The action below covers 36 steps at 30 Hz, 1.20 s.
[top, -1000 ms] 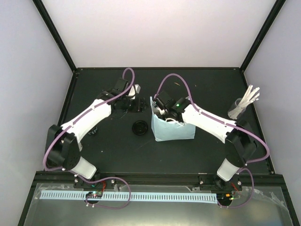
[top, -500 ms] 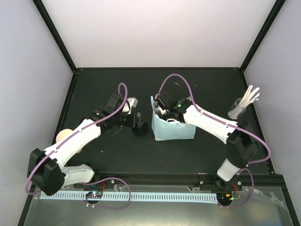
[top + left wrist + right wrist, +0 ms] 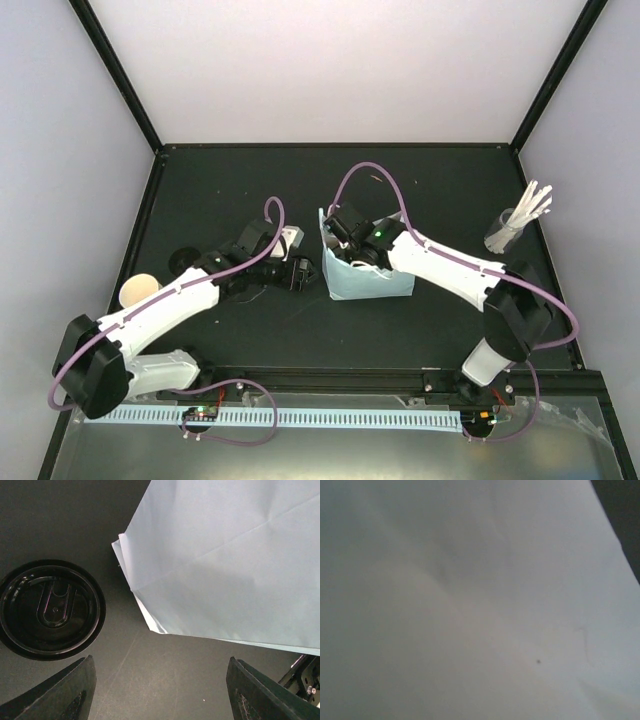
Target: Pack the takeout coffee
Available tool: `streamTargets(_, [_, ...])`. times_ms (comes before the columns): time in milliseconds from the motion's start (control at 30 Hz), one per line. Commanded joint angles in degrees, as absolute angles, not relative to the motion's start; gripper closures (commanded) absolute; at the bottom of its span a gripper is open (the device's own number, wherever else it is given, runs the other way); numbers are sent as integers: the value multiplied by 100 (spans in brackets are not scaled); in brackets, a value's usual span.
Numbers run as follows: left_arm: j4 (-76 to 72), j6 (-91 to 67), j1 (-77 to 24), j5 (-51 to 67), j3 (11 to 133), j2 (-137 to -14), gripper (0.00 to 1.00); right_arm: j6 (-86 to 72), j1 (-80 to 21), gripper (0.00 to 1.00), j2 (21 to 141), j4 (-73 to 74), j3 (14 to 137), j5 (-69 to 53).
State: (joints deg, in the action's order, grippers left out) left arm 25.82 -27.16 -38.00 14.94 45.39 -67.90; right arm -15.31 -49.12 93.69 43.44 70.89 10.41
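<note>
- The blue paper bag stands on the black table, just ahead and to the right of my left gripper.
- My right gripper sits at the bag's top edge. Its camera shows only blurred pale paper, so I cannot tell how its jaws stand.
- My left gripper's jaws stand wide, with nothing between them.
- A cream cup stands well to the left of my left gripper, beside that arm.
- A black lid lies flat, ahead and left of the left gripper's fingers.
</note>
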Motion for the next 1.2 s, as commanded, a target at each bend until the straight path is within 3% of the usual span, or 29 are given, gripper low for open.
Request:
streamTargets(0, [2369, -2736, -3836, 1332, 4607, -6595, 27, -1473, -4885, 45, 10654, 6074, 6681, 528])
streamTargets(467, [2567, -2691, -3854, 1254, 4569, -6390, 27, -843, -4192, 45, 11428, 6324, 7453, -397])
streamTargets(967, [2740, -2649, -3886, 1147, 4810, -6300, 26, -1651, -4426, 40, 9777, 6105, 7264, 959])
streamTargets(1033, [2812, -2629, -3887, 1119, 4875, -6293, 26, -1665, -4453, 26, 9594, 6151, 7417, 1022])
streamTargets(1100, [2887, -2606, -3891, 1088, 4942, -6267, 26, -1661, -4489, 2, 9409, 6225, 7608, 1096])
streamTargets(1167, [2972, -2594, -3888, 1043, 5011, -6236, 26, -1661, -4537, 0, 9218, 6313, 7822, 1160])
